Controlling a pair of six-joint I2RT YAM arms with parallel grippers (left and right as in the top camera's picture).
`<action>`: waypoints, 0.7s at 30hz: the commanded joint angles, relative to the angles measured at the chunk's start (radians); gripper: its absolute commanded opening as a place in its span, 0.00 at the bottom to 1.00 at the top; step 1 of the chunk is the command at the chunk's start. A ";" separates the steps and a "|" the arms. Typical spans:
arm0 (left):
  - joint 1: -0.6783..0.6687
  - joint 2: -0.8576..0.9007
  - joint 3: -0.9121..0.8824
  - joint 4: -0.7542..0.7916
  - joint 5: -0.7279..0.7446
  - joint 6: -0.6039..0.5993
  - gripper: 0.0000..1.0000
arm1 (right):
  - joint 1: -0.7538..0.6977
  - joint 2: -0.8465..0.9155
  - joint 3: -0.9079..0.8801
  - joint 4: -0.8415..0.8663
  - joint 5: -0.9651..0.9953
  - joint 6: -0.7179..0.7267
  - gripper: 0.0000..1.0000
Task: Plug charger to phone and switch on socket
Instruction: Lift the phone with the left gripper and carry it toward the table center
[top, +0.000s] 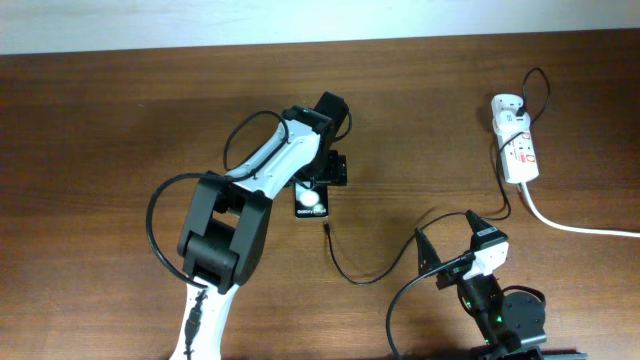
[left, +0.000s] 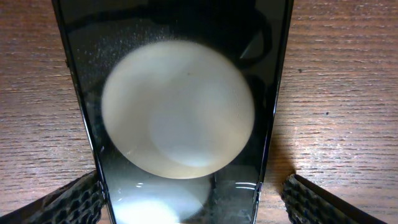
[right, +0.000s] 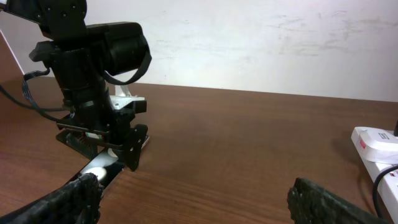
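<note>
With its jaws apart astride the phone (top: 310, 203) on the desk (top: 100, 120), the left gripper (left: 196, 198) should close squarely on the long edges, steadying it while the wide-open right gripper (top: 450, 240) fetches the charger (top: 328, 229) tip lying just beside it.

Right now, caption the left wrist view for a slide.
Left gripper open astride the small glossy black rectangular phone lying on the brown wooden table.
</note>
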 joint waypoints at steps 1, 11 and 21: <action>-0.003 0.055 -0.069 0.003 -0.003 0.012 0.94 | -0.006 -0.007 -0.005 -0.005 -0.006 0.010 0.99; -0.003 0.055 -0.123 0.025 -0.011 0.005 0.84 | -0.006 -0.007 -0.005 -0.005 -0.006 0.010 0.99; -0.003 0.055 -0.123 0.025 -0.010 0.005 0.76 | -0.006 -0.007 -0.005 -0.005 -0.006 0.010 0.99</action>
